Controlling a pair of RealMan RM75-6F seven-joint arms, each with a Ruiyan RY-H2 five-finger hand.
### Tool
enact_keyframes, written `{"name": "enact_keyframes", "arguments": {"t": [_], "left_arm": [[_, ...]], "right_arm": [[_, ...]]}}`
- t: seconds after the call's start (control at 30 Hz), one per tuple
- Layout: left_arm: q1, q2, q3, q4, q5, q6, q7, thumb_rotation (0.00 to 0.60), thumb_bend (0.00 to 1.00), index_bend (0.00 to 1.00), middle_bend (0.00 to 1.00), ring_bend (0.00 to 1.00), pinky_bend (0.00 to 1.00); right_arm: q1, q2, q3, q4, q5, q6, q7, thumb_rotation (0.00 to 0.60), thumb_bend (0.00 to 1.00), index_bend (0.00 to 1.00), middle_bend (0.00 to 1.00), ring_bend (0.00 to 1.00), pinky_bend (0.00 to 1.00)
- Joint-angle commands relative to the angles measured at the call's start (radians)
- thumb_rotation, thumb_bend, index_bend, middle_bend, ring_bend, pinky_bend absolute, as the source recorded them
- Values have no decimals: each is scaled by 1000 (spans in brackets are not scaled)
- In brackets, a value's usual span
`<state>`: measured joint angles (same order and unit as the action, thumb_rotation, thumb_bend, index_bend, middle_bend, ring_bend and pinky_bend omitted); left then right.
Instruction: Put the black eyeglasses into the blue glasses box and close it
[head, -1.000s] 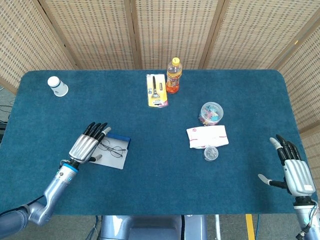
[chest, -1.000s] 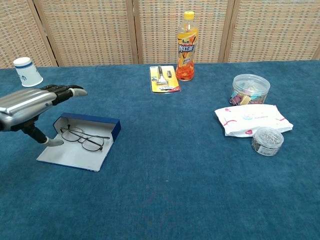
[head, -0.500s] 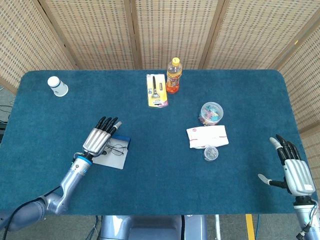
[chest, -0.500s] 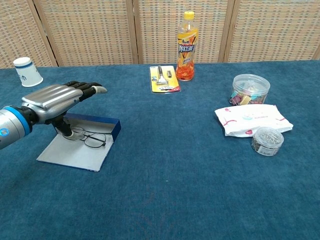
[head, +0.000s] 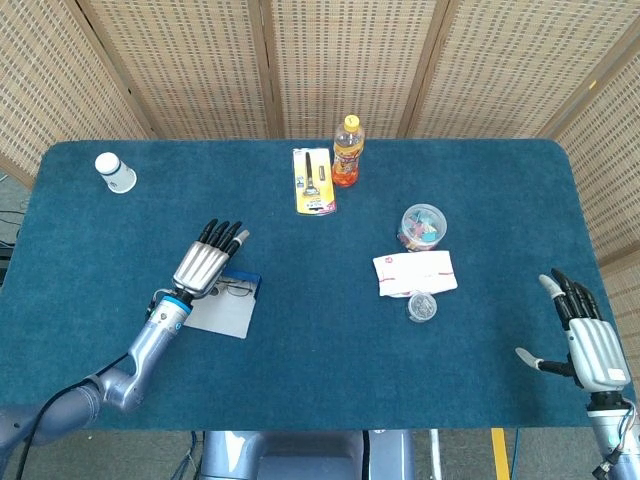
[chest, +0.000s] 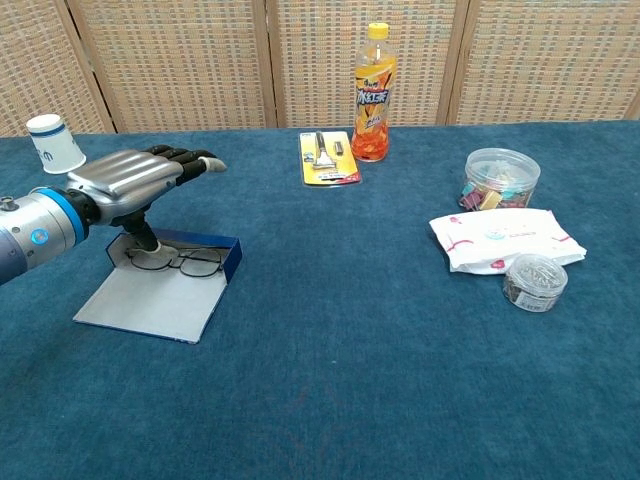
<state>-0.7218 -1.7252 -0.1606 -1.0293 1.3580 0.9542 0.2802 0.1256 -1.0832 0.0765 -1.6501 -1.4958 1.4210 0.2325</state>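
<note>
left hand (chest: 135, 178) has moved forward over glasses (chest: 185, 262) in box (chest: 160, 295).

- The table (chest: 330, 400) wears a dark blue felt cover.
- A white paper cup (head: 116, 172) lies at its far left corner.
- A yellow blister pack (chest: 327, 158) lies just beside an orange drink bottle (chest: 373, 93) at the far middle.
- The open blue glasses box (chest: 160, 295) sits left of centre.
- To the right sit a clear tub (chest: 500, 179), a white pouch (chest: 503, 239) and a small round jar (chest: 534, 281).
</note>
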Motion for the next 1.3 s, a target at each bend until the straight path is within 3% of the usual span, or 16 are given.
{"name": "enact_keyframes", "arguments": {"t": [0.03, 0.27, 0.53, 0.7, 0.93, 1.3], "left_arm": [[-1, 19, 13, -12, 7, -5, -2, 600, 55, 0, 0, 0, 0], [21, 63, 37, -51, 17, 17, -10, 600, 59, 0, 0, 0, 0], [102, 198, 98, -229, 107, 145, -169, 600, 62, 3, 0, 0, 0], [168, 230, 130, -311, 87, 192, -154, 600, 106, 178, 0, 0, 0], [225, 198, 174, -277, 123, 249, -180, 600, 175, 343, 0, 0, 0], [267, 94, 210, -123, 173, 283, -302, 600, 170, 350, 0, 0, 0]], "right_arm": [[1, 1, 0, 0, 0, -1, 1, 600, 0, 0, 0, 0, 0], [0, 2, -1, -1, -1, -1, 4, 600, 0, 0, 0, 0, 0], [1, 2, -2, -2, -2, -2, 3, 600, 0, 0, 0, 0, 0], [0, 1, -2, -2, -4, 2, 1, 600, 0, 0, 0, 0, 0], [-2, 1, -2, -3, -5, 5, -3, 600, 0, 0, 0, 0, 0], [0, 2, -2, -4, -3, 2, -2, 600, 0, 0, 0, 0, 0]]}}
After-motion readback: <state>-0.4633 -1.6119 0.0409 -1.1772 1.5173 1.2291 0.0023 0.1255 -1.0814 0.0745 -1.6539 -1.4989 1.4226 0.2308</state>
